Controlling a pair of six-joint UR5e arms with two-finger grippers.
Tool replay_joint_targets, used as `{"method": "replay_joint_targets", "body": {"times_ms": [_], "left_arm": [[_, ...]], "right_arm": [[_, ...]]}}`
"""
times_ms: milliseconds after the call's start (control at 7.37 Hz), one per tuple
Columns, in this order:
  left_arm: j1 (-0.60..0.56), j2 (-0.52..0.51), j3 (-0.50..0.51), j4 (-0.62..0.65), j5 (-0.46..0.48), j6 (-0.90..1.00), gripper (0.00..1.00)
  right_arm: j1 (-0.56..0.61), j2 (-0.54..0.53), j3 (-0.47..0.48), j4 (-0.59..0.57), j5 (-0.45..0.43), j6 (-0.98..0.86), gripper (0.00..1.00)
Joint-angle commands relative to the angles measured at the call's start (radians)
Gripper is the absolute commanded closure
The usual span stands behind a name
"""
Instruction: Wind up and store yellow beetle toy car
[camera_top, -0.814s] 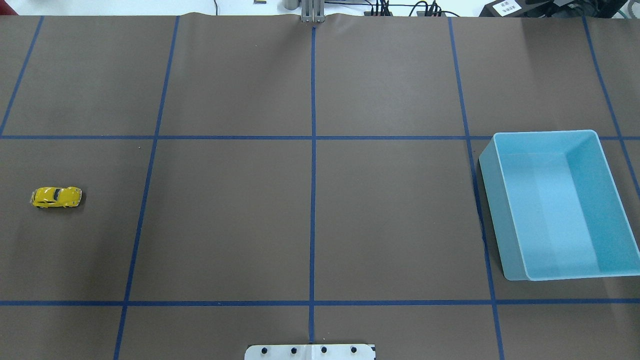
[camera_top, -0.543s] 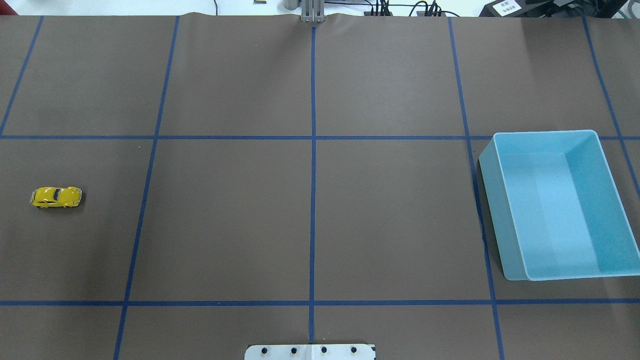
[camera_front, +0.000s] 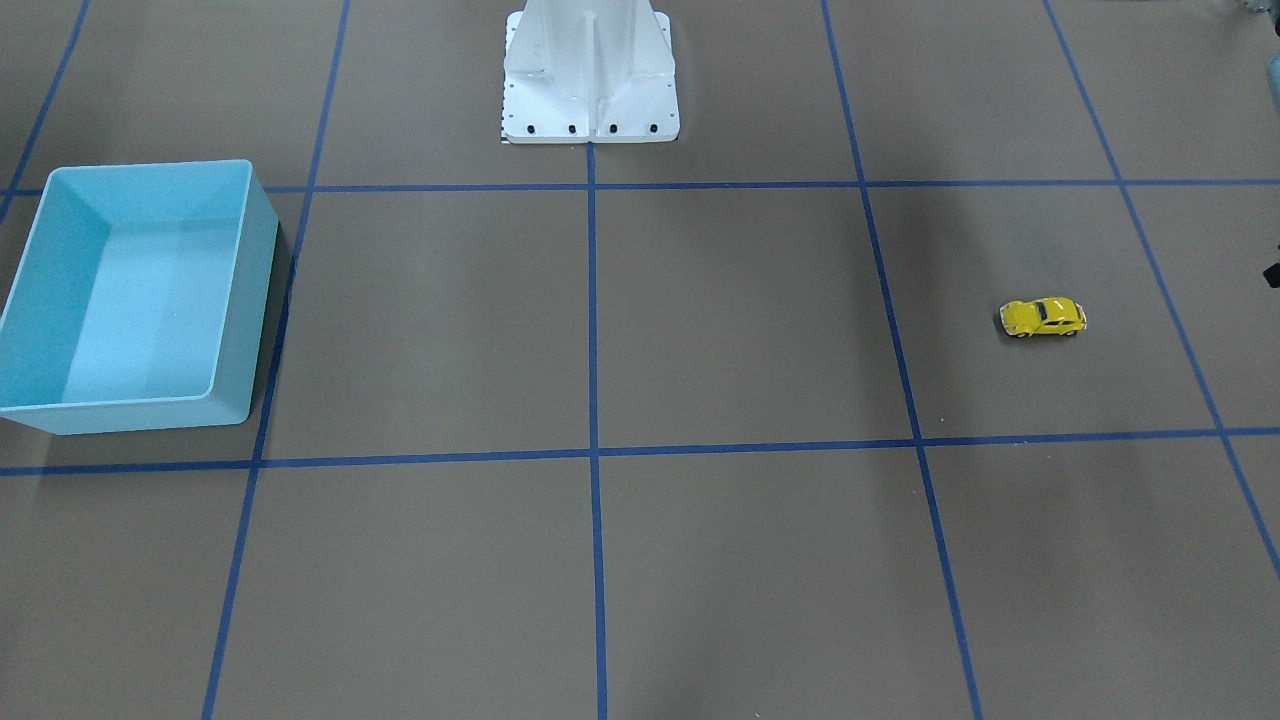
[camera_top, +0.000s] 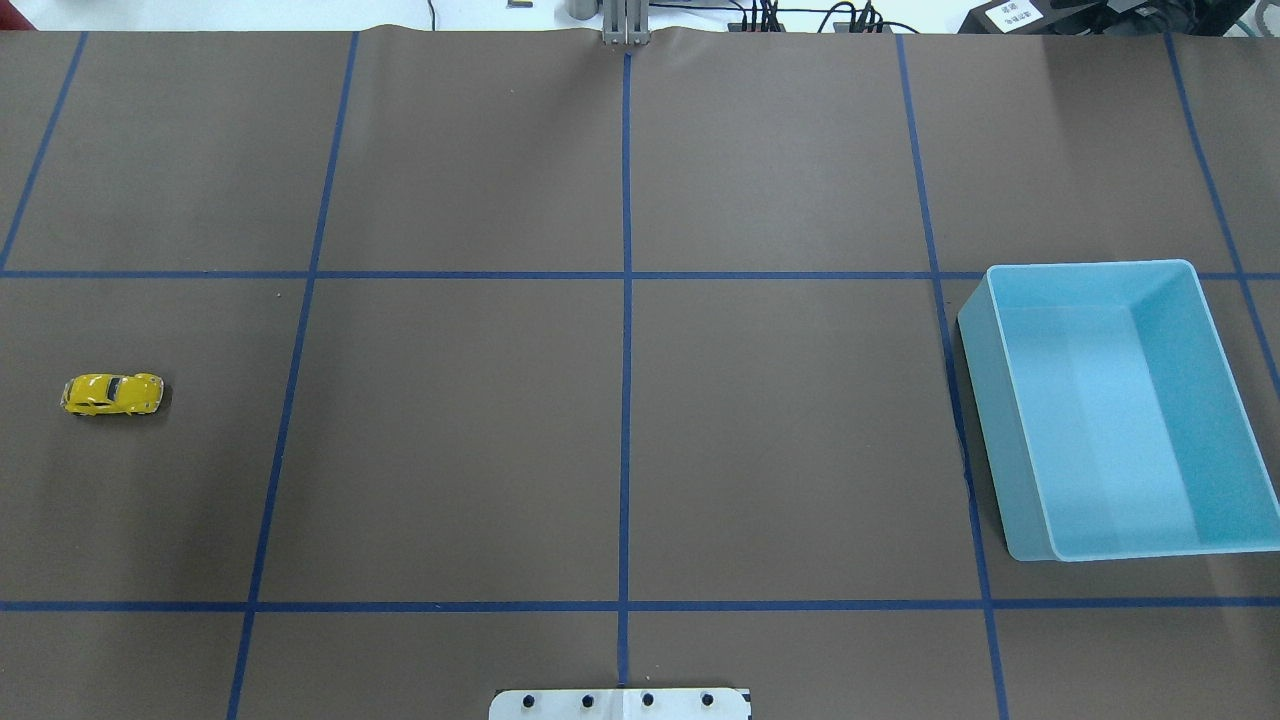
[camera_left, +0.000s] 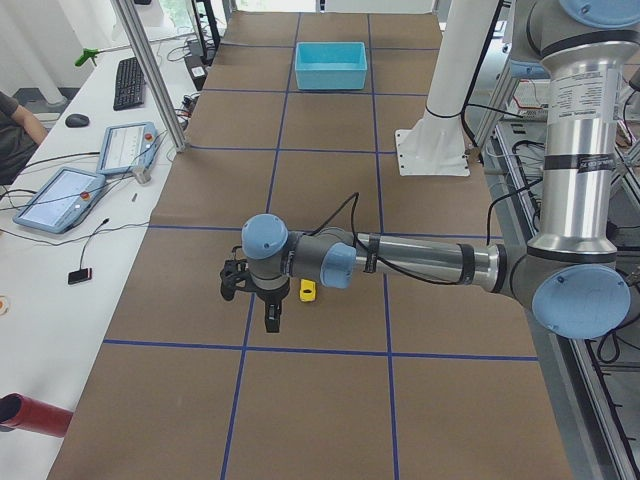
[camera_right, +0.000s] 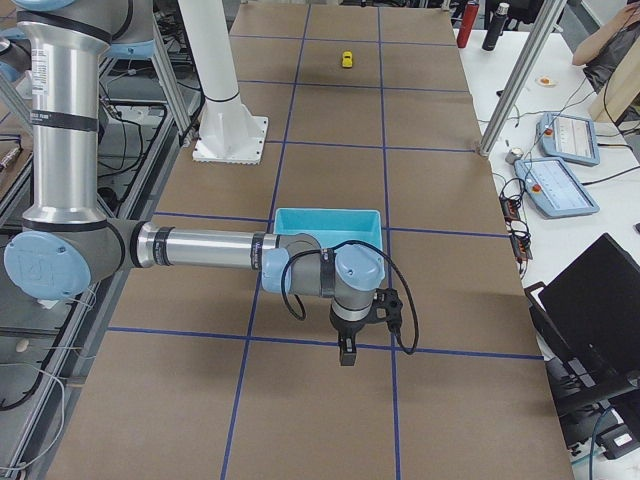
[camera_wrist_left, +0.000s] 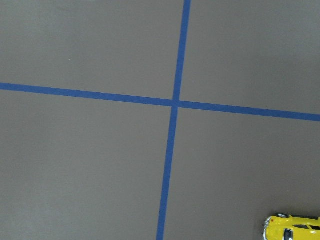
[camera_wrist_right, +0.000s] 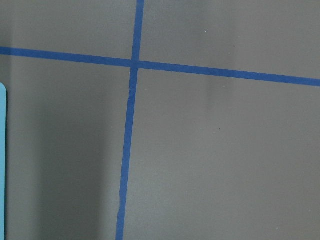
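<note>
The yellow beetle toy car (camera_top: 112, 394) stands on its wheels on the brown table, far on my left side (camera_front: 1043, 317). Its end shows in the bottom right corner of the left wrist view (camera_wrist_left: 292, 228). In the exterior left view my left gripper (camera_left: 272, 320) hangs fingers-down just beside the car (camera_left: 308, 290), apart from it. My right gripper (camera_right: 346, 352) hangs over bare table just past the light blue bin (camera_right: 327, 228). The bin (camera_top: 988, 420) holds nothing. Whether either gripper is open or shut, I cannot tell.
Blue tape lines divide the brown table into squares. The white robot pedestal (camera_front: 590, 70) stands at mid table edge. A side desk carries tablets (camera_left: 60, 198) and a keyboard (camera_left: 129, 82), with a person's arm (camera_left: 15, 125) at its edge. A laptop (camera_right: 600, 310) sits beside the table.
</note>
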Motion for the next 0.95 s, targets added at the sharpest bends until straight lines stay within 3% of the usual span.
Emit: {"method": "replay_joint_targets", "body": {"times_ms": [0,136,407,678,814], "left_arm": [[0.150,0.106,-0.065,-0.309,-0.015,0.061,0.00],[0.238,0.120,-0.056,-0.420,-0.013,0.169,0.00],[0.252,0.137,-0.062,-0.496,-0.016,0.429,0.00],[0.257,0.124,-0.036,-0.376,-0.010,0.983,0.00],[0.254,0.076,-0.036,-0.255,0.000,1.135,0.00]], "right_arm": [[0.000,-0.001,0.000,0.000,0.001,0.000,0.01],[0.002,-0.001,0.000,0.001,0.001,-0.002,0.01],[0.002,-0.001,0.002,0.001,0.001,-0.002,0.01],[0.002,-0.001,0.002,0.001,0.001,0.000,0.01],[0.002,-0.001,0.002,0.001,0.001,0.000,0.01]]}}
